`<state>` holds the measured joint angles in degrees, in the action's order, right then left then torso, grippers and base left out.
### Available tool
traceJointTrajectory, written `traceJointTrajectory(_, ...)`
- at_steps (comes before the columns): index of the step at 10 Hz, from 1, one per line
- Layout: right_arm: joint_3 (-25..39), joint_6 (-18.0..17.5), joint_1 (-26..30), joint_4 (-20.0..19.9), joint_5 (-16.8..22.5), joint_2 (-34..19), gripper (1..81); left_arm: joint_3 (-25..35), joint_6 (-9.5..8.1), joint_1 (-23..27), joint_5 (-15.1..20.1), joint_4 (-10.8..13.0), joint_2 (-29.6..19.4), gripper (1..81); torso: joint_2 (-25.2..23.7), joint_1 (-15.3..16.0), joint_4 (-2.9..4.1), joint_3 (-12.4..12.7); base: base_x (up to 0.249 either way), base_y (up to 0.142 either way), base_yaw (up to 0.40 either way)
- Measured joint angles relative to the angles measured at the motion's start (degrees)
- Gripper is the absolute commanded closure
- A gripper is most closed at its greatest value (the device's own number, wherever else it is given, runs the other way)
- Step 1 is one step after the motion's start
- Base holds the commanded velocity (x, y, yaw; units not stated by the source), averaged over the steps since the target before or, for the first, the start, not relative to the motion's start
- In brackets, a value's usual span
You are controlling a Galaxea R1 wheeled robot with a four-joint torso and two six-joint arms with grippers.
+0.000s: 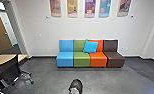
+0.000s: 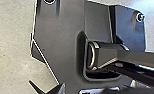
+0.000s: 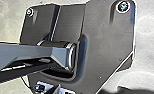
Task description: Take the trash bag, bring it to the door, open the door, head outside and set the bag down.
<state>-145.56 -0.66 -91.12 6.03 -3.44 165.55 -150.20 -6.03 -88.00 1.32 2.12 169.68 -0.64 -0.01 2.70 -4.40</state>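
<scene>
- Trash bag, location: I cannot tell; a dark patch (image 3: pixel 131 91) lies over the pale floor in the right wrist view, and whether it is bag or shadow I cannot tell.
- Trash bag, handling: presumably soft and limp, with thin, slippery film; weight unknown; expect swing and possible tearing on sharp edges.
- Grip point: take the gathered neck or knot, if there is one; avoid pinching a single layer of the side.
- Left gripper: I cannot tell how far it is open, nor whether it has hold of anything.
- Right gripper: opening and load likewise undetermined.
- Arm pose: both wrist cameras take in my own dark plate and jointed bar at close range; I judge both arms to be folded near my body.
- Near, centre: a dark, rounded object (image 1: pixel 76 85) on the grey floor; clearance advised.
- Left: office chair (image 1: pixel 8 71) beside a table (image 1: pixel 6 59); farther left, a brown door (image 1: pixel 0 31), possibly not the exit required.
- Far, centre: four-coloured sofa (image 1: pixel 81 60) against the wall; blue cushion (image 1: pixel 90 47) on it.
</scene>
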Motion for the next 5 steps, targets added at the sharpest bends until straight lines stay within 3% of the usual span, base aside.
traceJointTrajectory(5, -0.8, 0.0, 0.0, 0.0, 0.0, 0.0, 1.0, 0.0, -0.02, 0.0, 0.0, 0.0, 0.0, 1.0, 0.0, 0.0, 0.00, 0.0, 0.099, 0.000, 0.000)
